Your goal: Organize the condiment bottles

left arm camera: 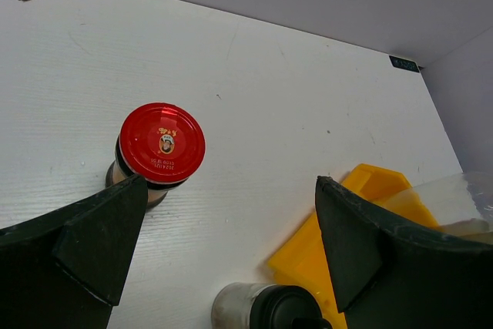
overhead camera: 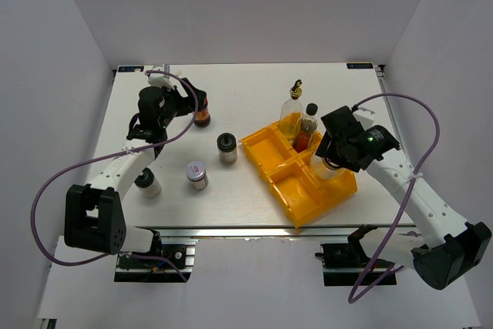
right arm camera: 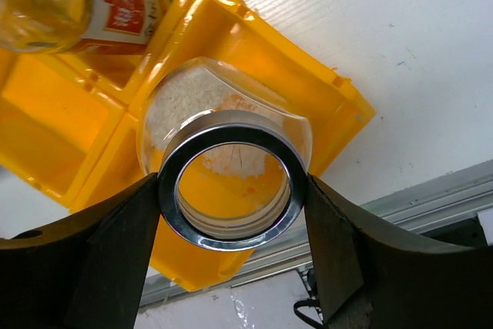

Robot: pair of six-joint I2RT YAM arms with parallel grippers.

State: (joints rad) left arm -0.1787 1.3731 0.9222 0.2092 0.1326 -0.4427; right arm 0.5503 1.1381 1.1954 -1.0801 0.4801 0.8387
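My right gripper (right arm camera: 233, 190) is shut on a clear glass shaker (right arm camera: 192, 90) with a silver ring top and white grains inside. It holds the shaker over the near right compartment of the yellow tray (right arm camera: 69, 136). The brown sauce bottle (overhead camera: 308, 125) and the gold-spouted clear bottle (overhead camera: 292, 109) stand at the tray's far end. My left gripper (left arm camera: 229, 190) is open above the table, and the red-lidded dark jar (left arm camera: 160, 144) stands just beyond its left finger, not between the jaws. A black-lidded shaker (left arm camera: 266, 307) stands below the gripper.
A silver-lidded jar (overhead camera: 197, 175) and a small black-capped white bottle (overhead camera: 148, 184) stand at the near left. The yellow tray (overhead camera: 308, 190) lies diagonally at the near right, its corner close to the table's front edge. White walls close in the table on three sides.
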